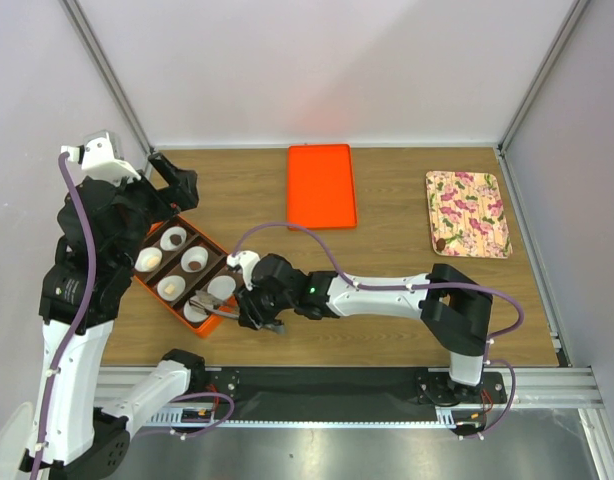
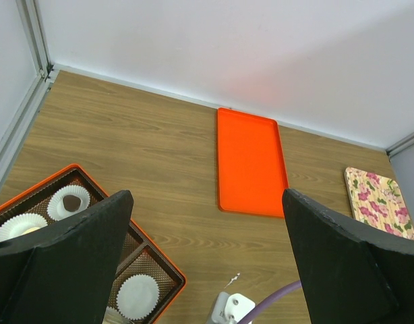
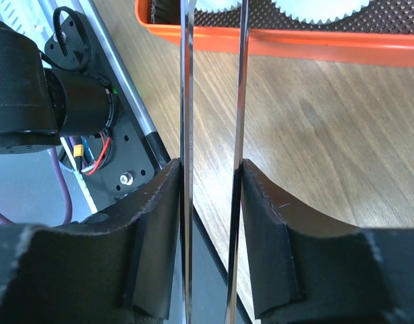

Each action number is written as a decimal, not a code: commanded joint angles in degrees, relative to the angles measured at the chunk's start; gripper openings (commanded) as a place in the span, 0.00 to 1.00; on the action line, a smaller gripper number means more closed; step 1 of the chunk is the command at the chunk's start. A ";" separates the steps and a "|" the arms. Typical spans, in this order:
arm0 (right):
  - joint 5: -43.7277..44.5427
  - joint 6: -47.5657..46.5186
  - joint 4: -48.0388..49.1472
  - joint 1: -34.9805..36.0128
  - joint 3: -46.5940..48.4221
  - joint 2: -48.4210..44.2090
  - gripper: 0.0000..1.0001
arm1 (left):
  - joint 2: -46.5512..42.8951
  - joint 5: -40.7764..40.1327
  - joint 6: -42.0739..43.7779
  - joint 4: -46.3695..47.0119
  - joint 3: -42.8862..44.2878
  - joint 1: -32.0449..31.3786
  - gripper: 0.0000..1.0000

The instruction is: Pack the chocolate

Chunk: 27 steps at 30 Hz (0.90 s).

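An orange box (image 1: 145,290) at the left holds several white paper cups. Dark chocolate lumps sit in two cups (image 1: 194,260) (image 2: 72,202); pale tan lumps sit in two others (image 1: 149,260). One dark lump (image 1: 440,243) lies on the floral plate (image 1: 467,213). My right gripper (image 1: 249,305) (image 3: 210,175) is shut on metal tongs (image 3: 188,101), whose tips reach over the box's near cups (image 1: 199,300). I cannot tell whether the tongs hold anything. My left gripper (image 1: 172,185) (image 2: 205,202) is open and empty above the box's far corner.
A flat orange lid (image 1: 321,186) (image 2: 251,162) lies at the back middle. The floral plate is at the back right, also in the left wrist view (image 2: 382,202). White walls and metal posts enclose the table. An empty cup (image 2: 138,295) sits in the box's near compartment.
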 commanded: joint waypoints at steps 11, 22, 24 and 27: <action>4.55 -3.22 0.17 0.54 4.86 -5.87 0.45 | 0.19 2.80 0.10 1.86 -0.30 -0.06 1.00; 14.75 -4.01 -13.45 -14.82 -2.23 -21.25 0.43 | 1.95 11.59 0.28 3.18 -3.81 -0.06 1.00; 15.98 -4.89 -16.69 -23.16 -4.00 -25.20 0.44 | 2.13 14.83 -0.52 4.06 -7.14 -0.06 1.00; 20.02 -6.90 -22.39 -34.47 -5.85 -28.20 0.44 | 2.57 19.76 -1.13 5.29 -12.15 -0.14 0.99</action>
